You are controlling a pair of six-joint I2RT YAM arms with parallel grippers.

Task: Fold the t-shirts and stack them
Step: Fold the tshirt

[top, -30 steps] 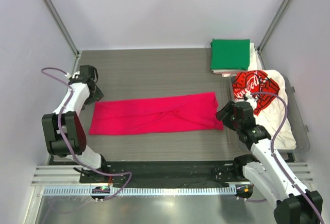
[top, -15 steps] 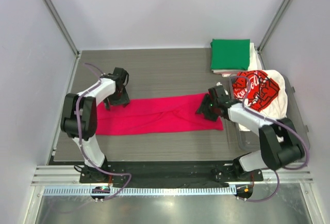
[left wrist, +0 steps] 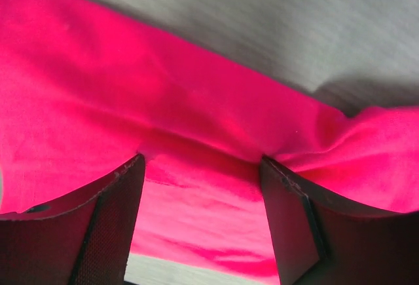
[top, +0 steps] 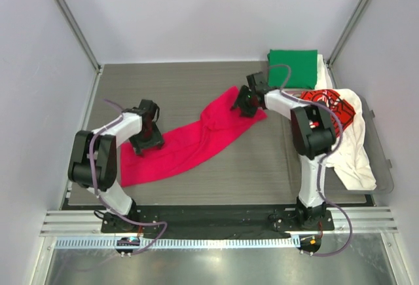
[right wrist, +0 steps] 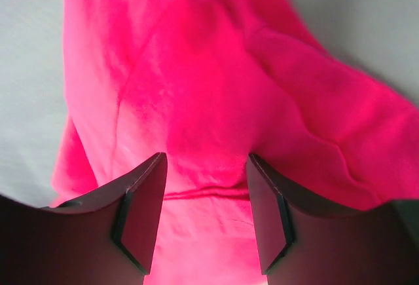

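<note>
Grey wood-grain table (top: 196,82) enclosed by white walls (top: 196,16). At left, the left tool (top: 147,142) stands jaws apart on the near end of the magenta-red t-shirt (top: 196,142), and whether it grips cannot be told; the shirt runs diagonally up to the right tool (top: 243,101), which stands jaws apart on its bunched far end. Bare table lies behind and in front of the shirt, while the folded green t-shirt (top: 292,69) occupies the far right corner and the white printed t-shirt (top: 340,134) the right edge.
</note>
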